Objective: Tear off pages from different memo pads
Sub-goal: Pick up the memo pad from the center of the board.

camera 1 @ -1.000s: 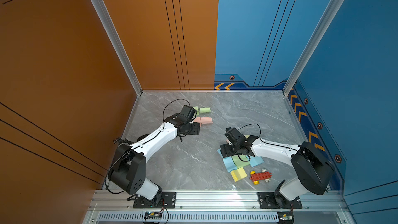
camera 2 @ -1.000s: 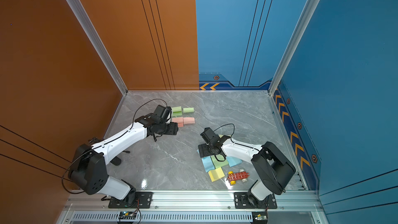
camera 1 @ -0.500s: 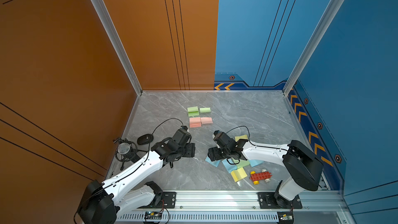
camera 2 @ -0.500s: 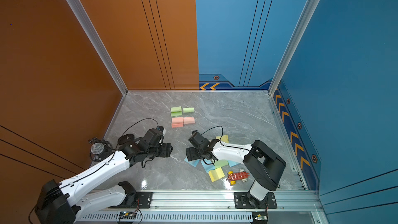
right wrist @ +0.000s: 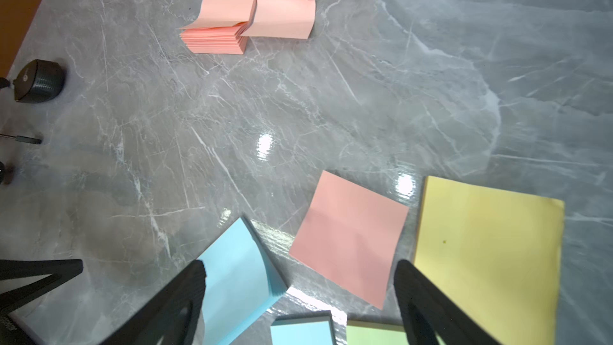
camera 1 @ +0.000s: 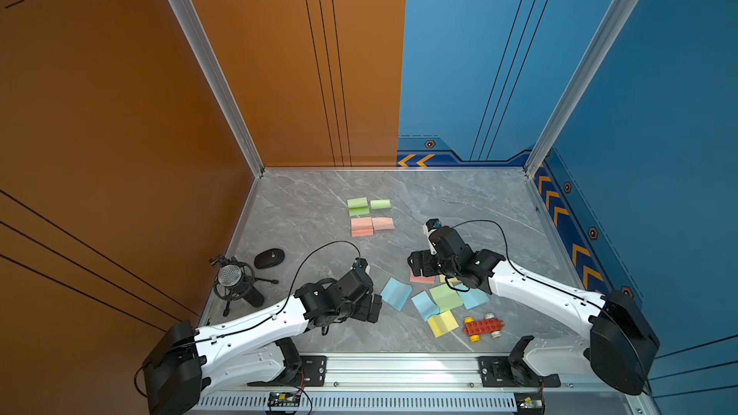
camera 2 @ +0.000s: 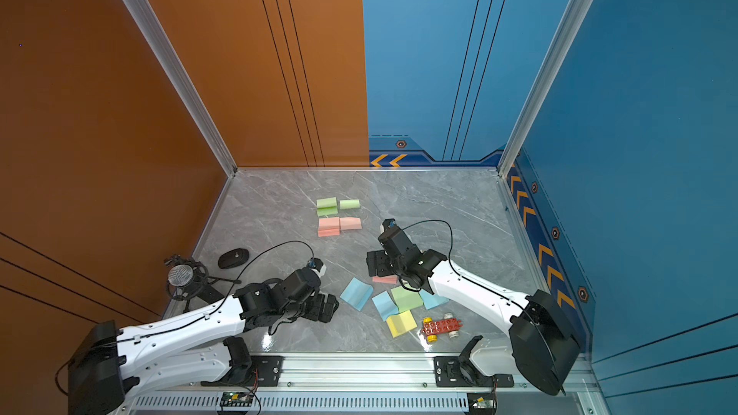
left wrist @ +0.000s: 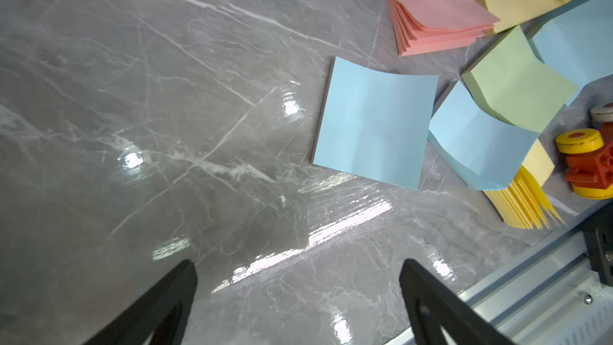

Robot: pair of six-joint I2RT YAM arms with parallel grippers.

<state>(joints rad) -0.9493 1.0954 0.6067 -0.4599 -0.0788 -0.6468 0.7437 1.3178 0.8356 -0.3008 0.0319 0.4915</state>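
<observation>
- The grey marble tabletop (camera 1: pixel 303 209) gleamed under the lights.
- The memo pads (camera 1: pixel 445 297) clustered near its front; a curled pink page (right wrist: pixel 285 14) lay touching a far pink pad (right wrist: pixel 215 39).
- The left gripper (left wrist: pixel 298 270) gaped empty over bare marble.
- The right gripper (right wrist: pixel 298 267) hung wide apart, empty, above the pads.

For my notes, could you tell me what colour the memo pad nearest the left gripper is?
Light blue memo pad; clearest in the left wrist view.
</observation>
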